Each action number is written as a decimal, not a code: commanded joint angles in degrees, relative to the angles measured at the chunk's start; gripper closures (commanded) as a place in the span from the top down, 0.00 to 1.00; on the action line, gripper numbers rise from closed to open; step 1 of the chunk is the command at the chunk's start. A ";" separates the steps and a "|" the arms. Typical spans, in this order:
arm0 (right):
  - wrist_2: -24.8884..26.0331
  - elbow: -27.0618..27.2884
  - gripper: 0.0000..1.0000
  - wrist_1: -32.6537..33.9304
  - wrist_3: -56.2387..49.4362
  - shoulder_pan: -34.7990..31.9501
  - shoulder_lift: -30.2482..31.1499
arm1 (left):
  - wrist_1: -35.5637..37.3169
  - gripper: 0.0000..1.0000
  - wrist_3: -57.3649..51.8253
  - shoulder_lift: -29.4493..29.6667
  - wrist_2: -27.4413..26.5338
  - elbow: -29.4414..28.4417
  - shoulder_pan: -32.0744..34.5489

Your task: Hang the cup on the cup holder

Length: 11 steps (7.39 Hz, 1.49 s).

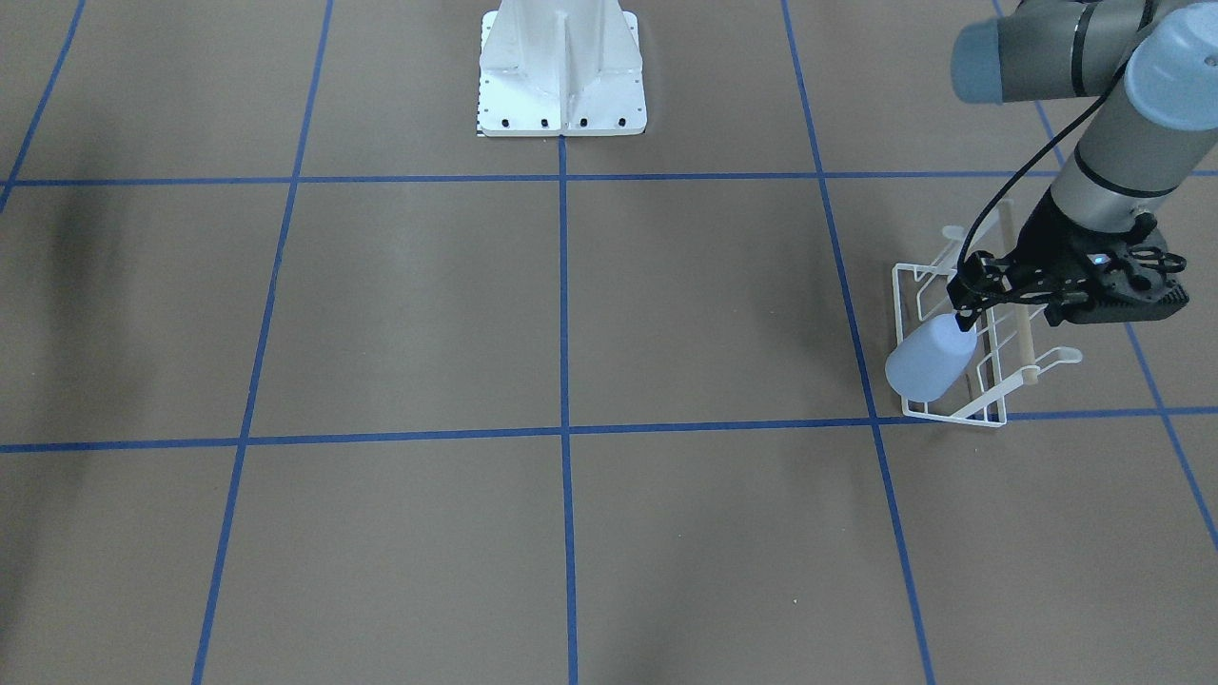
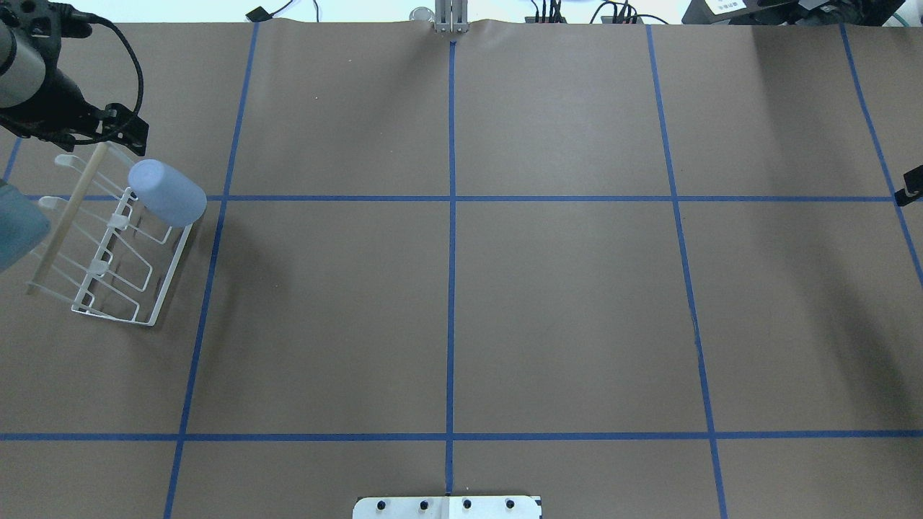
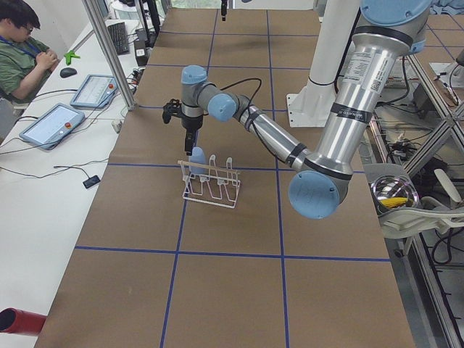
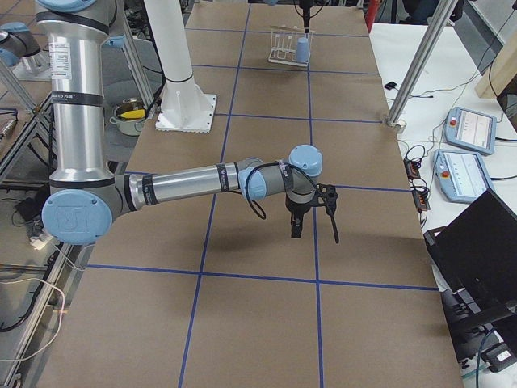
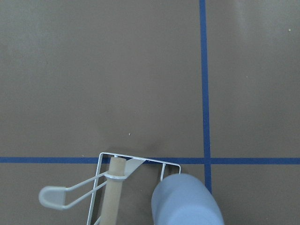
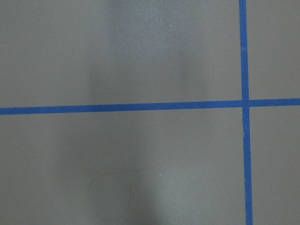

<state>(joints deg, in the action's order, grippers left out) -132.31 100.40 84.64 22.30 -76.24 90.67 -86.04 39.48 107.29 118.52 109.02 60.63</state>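
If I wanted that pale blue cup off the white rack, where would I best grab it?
Probably take the cup by its closed bottom end, pinched across its round wall, coming from above. It hangs upside down, tilted on an end prong of the cup holder, so wire crowds the rim while the bottom pokes up free. The left pincer hovers by that end.

A broad flat surface (image 2: 562, 303) covered in plain brown paper, divided into large rectangles by thin blue tape lines (image 2: 452, 252). Two things stand directly on it. A white metal robot base with a bolted square foot plate (image 1: 561, 71) sits at the middle of the robot's edge. A white wire rack with a light wooden rod along its top (image 2: 108, 245) stands well apart from it, toward the robot's left, just beside one lengthwise tape line, with a crosswise line passing under its far end.
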 commanded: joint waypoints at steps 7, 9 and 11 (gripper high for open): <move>0.39 1.37 1.00 0.00 -0.50 -3.28 8.28 | -0.27 0.98 -36.40 -19.83 9.09 1.32 24.24; 0.13 1.46 1.00 1.13 -0.50 -7.23 8.38 | -0.36 0.98 -40.44 -20.28 9.10 -6.50 25.94; 0.04 3.12 1.00 6.49 -0.68 -9.62 7.94 | -0.62 0.98 -40.36 -19.32 9.18 -11.88 25.85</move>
<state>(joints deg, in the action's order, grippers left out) -132.21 102.59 88.69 21.72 -84.36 98.72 -86.45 -0.60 87.53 127.65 100.62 86.39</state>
